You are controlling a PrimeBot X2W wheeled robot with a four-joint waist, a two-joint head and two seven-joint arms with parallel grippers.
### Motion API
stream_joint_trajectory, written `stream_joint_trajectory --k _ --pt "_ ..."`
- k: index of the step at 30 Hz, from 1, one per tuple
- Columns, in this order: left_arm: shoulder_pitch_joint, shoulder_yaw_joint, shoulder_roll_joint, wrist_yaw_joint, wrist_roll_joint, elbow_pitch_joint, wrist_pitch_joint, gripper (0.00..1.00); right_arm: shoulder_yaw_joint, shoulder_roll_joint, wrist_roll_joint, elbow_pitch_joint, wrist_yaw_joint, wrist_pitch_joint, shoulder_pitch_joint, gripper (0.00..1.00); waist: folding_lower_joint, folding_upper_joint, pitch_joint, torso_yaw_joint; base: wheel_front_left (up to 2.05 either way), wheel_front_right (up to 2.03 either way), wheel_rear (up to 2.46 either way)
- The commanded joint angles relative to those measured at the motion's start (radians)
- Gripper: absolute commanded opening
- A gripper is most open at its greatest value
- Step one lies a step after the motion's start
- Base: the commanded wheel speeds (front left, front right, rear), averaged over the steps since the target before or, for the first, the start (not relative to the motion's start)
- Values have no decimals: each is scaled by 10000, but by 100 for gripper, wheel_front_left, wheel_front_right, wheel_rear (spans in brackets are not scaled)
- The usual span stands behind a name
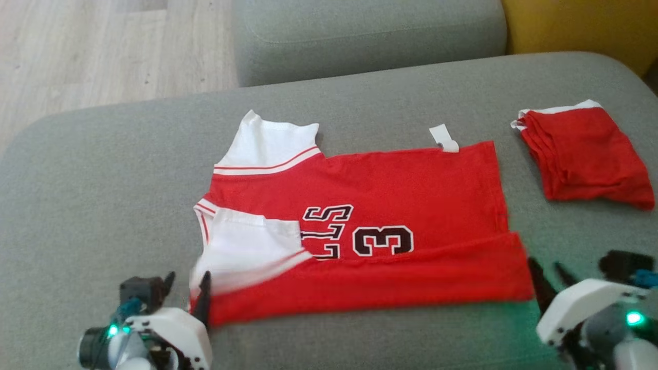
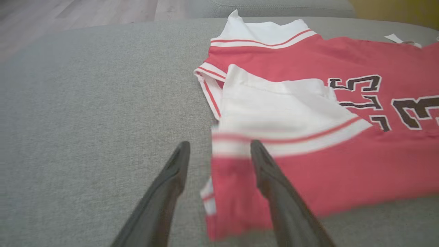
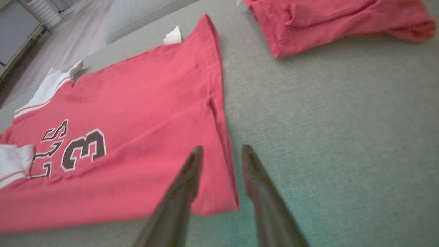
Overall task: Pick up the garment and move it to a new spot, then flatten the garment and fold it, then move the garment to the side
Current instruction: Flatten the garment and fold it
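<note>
Garment: the red jersey (image 1: 370,226) is lying flat across the middle of the grey cushion (image 1: 103,205), its near long edge already turned over onto the body as a red band, one white sleeve (image 1: 247,252) lying folded in over the lettering.
Left gripper: the left gripper (image 1: 187,290) is sitting at the jersey's near left corner with its fingers spread; in the left wrist view the cloth corner is lying loose between them, not pinched.
Right gripper: the right gripper (image 1: 550,280) is hovering at the near right corner, fingers parted, straddling the hem edge without gripping it.
Other item: a folded red garment (image 1: 586,154) is resting well apart, toward the cushion's far right edge.
Step in hand: folding, I judge; the first lengthwise fold is looking just laid and let go.
Next move: probably both grippers are needing to reach the far long edge, pinch it near sleeve and hem, and bring it toward the near edge evenly.
</note>
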Motion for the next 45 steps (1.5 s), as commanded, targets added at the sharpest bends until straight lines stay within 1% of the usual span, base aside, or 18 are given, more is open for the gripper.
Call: stream_joint_trajectory --k 1,3,8,10,12,15,18,19,20,22,25,28,31,34,37,41,45 --pt "-471 424 288 98 -44 -323 -149 100 32 -123 -88 -512 -9 -119 -254 100 0 0 64 -50 0 0 0" --pt "-611 510 291 189 -51 -411 -316 100 -113 -37 -238 -837 -9 -287 -325 100 0 0 169 -109 0 0 0" --pt "-1271 891 337 406 -107 -947 -978 100 -313 94 -489 -1603 -9 -1253 -859 100 0 0 570 -264 0 0 0" --pt "-1699 967 403 282 -156 -1131 -1146 100 -285 121 -575 -1745 -9 -1578 -1167 100 0 0 785 -339 0 0 0" --pt "-2256 997 516 157 -165 -1220 -1097 100 -231 140 -615 -1839 -9 -1859 -1535 100 0 0 1066 -413 0 0 0" --pt "-3342 914 754 -189 -155 -1118 -703 100 -49 156 -668 -1867 -9 -2088 -2101 100 0 0 1517 -548 0 0 0" --pt "-4643 683 1053 -747 -135 -731 40 100 317 162 -766 -1823 -9 -2140 -2714 100 0 0 2083 -780 0 0 0" --pt "-5596 494 1305 -1172 -97 -234 625 100 586 164 -811 -1761 -9 -2175 -3165 100 0 0 2450 -957 0 0 0" --pt "-6065 395 1408 -1350 -115 48 966 100 717 164 -833 -1725 -9 -2183 -3401 100 0 0 2646 -1056 0 0 0" --pt "-6952 252 1558 -1626 -302 694 1638 100 992 152 -864 -1639 -9 -2206 -3863 100 0 0 2982 -1267 0 0 0" --pt "-8105 -111 1931 -1859 -513 1698 2505 100 1374 80 -887 -1506 -9 -2255 -4498 100 0 0 3403 -1596 0 0 0" --pt "-8957 -501 2307 -1925 -908 2578 3223 100 1746 9 -865 -1350 -9 -2299 -5023 100 0 0 3730 -1942 0 0 0" --pt "-9517 -1328 2694 -1933 -1584 2904 3756 100 1991 -62 -800 -1243 -9 -2359 -5439 100 0 0 4059 -2225 0 0 0" --pt "-9930 -1994 3101 -1935 -2198 3119 4030 100 2141 -120 -753 -1135 -9 -2448 -5740 100 0 0 4338 -2418 0 0 0" --pt "-10267 -2522 3410 -1936 -2588 3374 4082 100 2266 -156 -731 -1042 -9 -2528 -5923 100 0 0 4558 -2539 0 0 0" --pt "-10522 -2946 3578 -1937 -2814 3718 4011 100 2353 -172 -708 -993 -9 -2609 -6004 100 0 0 4698 -2605 0 0 0" --pt "-10710 -3537 3608 -1937 -3179 3999 4009 100 2402 -210 -677 -936 -9 -2661 -6048 100 0 0 4820 -2637 0 0 0"
